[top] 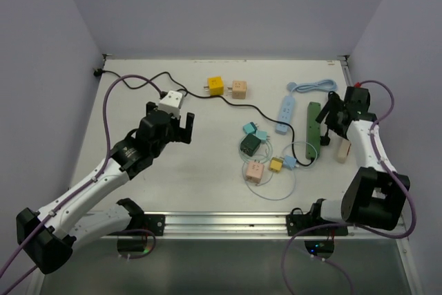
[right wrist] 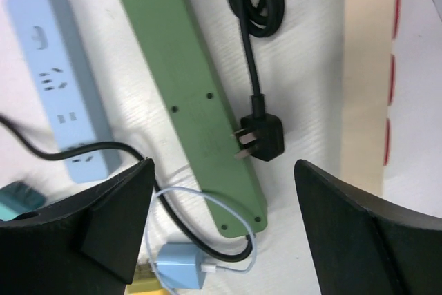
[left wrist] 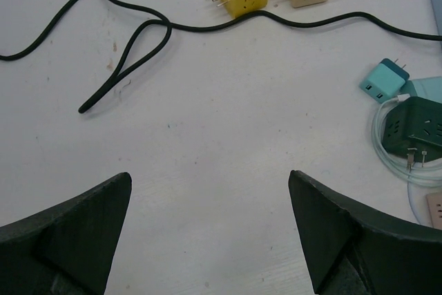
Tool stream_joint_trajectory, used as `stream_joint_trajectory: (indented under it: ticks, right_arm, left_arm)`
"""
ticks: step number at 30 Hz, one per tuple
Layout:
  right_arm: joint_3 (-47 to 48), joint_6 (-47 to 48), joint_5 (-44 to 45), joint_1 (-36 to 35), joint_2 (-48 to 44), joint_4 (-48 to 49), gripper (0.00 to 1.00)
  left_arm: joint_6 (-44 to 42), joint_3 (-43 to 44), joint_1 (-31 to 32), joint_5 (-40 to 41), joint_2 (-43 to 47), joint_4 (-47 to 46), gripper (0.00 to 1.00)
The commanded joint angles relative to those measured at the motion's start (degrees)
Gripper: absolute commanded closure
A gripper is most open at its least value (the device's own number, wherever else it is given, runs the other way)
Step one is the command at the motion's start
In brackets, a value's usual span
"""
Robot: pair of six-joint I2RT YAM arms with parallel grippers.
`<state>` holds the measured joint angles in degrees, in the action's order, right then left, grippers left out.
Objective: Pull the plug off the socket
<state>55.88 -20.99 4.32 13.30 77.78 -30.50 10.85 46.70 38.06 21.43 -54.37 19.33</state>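
Note:
The socket, a long dark green power strip (top: 314, 128), lies at the right of the table. In the right wrist view (right wrist: 186, 81) it lies with its screwed back up. A black plug (right wrist: 266, 136) on a coiled black cord lies beside it. Its bare prongs rest against the strip's edge and are not pushed in. My right gripper (right wrist: 224, 170) is open and hovers by the right edge of the strip's middle. My left gripper (top: 173, 121) is open and empty over bare table (left wrist: 210, 174), far left of the strip.
A light blue strip (top: 285, 115) lies left of the green one. Yellow (top: 215, 86), tan (top: 239, 88), dark green (top: 251, 144) and pink (top: 254, 170) plug cubes sit mid-table, with small teal adapters and thin cables. A beige block (top: 343, 150) lies right of the strip. A black cord (left wrist: 138, 39) loops at the left.

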Motion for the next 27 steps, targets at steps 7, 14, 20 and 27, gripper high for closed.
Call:
stream_joint_trajectory:
  ticks: [7, 14, 20, 27]
  right_arm:
    - [-0.07, -0.81, -7.66, -11.79, -13.17, 5.89, 0.03]
    - [-0.42, 3.06, -4.58, -29.19, -17.39, 6.6, 0.01]
    - [-3.84, 6.83, 4.54, -39.83, -23.35, 6.42, 0.01]
    - [-4.99, 4.83, 12.99, -40.55, -29.96, 5.02, 0.01]
  left_arm:
    - [0.4, 0.15, -7.29, 0.28, 1.28, -2.98, 0.0]
    - [1.98, -0.03, -13.97, 2.38, 4.0, -3.34, 0.0]
    - [3.03, -0.55, -15.3, 5.02, 7.17, -3.69, 0.0]
    - [2.42, -2.4, -15.21, 6.35, 11.83, -6.32, 0.0]
